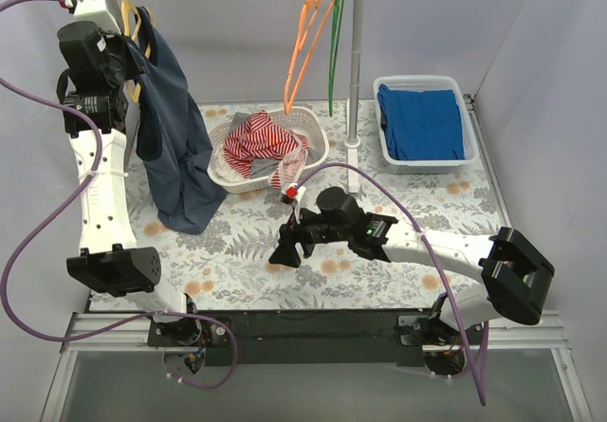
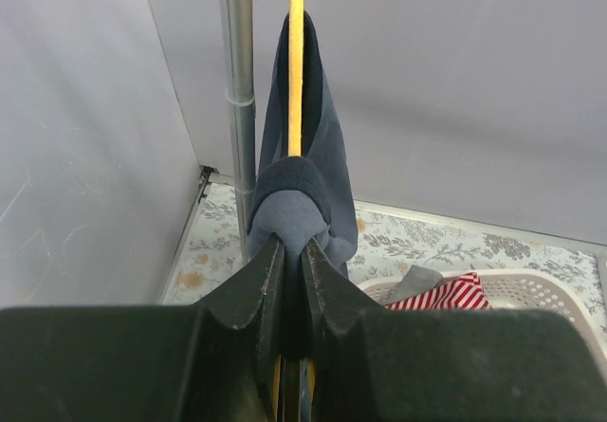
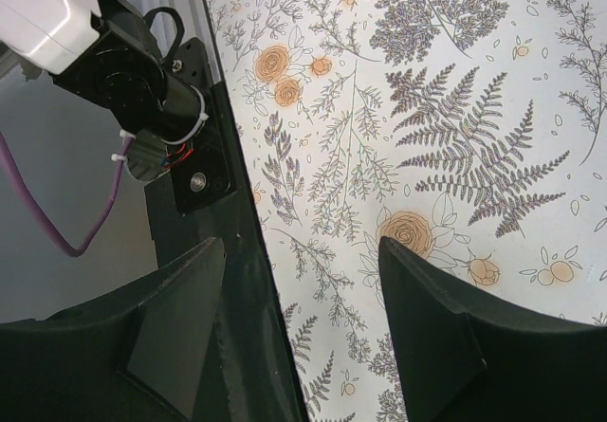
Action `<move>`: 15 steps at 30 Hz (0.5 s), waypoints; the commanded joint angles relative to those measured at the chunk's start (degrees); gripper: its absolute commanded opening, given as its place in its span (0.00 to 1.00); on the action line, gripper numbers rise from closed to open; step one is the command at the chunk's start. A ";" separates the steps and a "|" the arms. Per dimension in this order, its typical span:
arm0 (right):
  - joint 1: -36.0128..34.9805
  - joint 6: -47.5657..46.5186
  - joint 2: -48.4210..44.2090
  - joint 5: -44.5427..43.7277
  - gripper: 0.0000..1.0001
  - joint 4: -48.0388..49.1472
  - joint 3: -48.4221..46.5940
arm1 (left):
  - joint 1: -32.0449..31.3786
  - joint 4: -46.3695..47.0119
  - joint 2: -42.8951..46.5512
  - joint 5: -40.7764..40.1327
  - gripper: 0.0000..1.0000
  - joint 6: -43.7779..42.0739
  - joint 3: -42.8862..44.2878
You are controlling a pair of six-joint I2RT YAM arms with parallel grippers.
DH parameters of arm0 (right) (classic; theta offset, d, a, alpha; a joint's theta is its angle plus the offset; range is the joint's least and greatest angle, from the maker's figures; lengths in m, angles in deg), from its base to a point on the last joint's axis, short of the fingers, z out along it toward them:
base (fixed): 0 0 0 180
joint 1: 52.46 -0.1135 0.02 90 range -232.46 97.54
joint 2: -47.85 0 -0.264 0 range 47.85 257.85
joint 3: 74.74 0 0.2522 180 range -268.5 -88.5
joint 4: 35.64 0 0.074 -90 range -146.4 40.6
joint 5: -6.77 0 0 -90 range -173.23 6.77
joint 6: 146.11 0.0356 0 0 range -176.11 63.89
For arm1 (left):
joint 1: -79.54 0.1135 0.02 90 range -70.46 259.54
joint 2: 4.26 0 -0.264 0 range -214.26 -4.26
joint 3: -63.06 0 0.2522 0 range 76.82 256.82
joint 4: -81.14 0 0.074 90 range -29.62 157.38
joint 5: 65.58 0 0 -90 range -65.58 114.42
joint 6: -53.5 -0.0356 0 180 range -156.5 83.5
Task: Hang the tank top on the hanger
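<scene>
The navy tank top [image 1: 171,128] hangs draped over the yellow hanger [image 1: 128,26] at the far left, its hem trailing on the floral table. My left gripper [image 1: 112,66] is raised beside it. In the left wrist view the left gripper [image 2: 292,244] is shut on a fold of the tank top [image 2: 303,156], with the yellow hanger [image 2: 296,62] running up from between the jaws. My right gripper [image 1: 289,247] hovers low over the table's middle. It is open and empty in the right wrist view [image 3: 299,247].
An orange hanger [image 1: 303,52] and a green hanger [image 1: 335,52] hang on the rail by the upright pole [image 1: 355,62]. A white basket [image 1: 318,142] holds a red-striped garment. Another basket [image 1: 422,166] at the right holds blue cloth. A rack pole [image 2: 237,81] stands close to the hanger.
</scene>
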 commanded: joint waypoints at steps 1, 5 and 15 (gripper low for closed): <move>-0.07 -0.64 0.00 0.76 0.74 1.48 0.52 | 0.99 4.26 0.90 1.64 0.00 0.15 2.66; -0.07 -0.73 0.53 0.76 0.74 1.57 0.43 | 1.87 4.96 1.42 1.64 0.00 1.47 -0.41; -0.07 -1.35 0.88 0.67 0.74 0.43 0.87 | 3.02 7.25 6.08 -0.99 0.06 4.55 -8.60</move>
